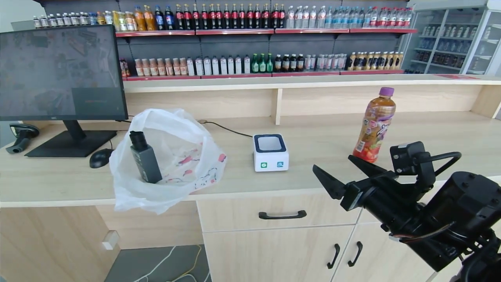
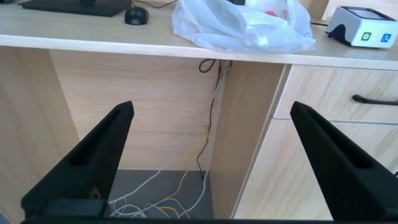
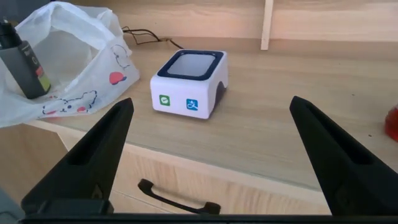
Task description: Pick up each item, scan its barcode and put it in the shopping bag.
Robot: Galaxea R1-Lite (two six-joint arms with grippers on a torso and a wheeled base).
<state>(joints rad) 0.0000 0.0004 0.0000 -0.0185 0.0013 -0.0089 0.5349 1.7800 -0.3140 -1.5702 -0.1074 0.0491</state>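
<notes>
Right claw point(image 1: 332, 161) gapes, bottle point(image 1: 374, 125) just beyond it.

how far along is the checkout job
Done: the dark grey bottle stands inside the white plastic shopping bag. In hand: nothing; the right pincer is open and empty. Left: the orange drink bottle with purple cap, upright on the wooden counter, not yet bagged.

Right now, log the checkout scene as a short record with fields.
scanner: middle of the counter, window facing up
shopping bag: open, on the counter, left of the scanner
dark bottle: upright inside the shopping bag
juice bottle: upright on the counter, right of the scanner, not yet bagged
right gripper: open, empty, near the counter's front edge
left gripper: open, empty, below counter level
</notes>
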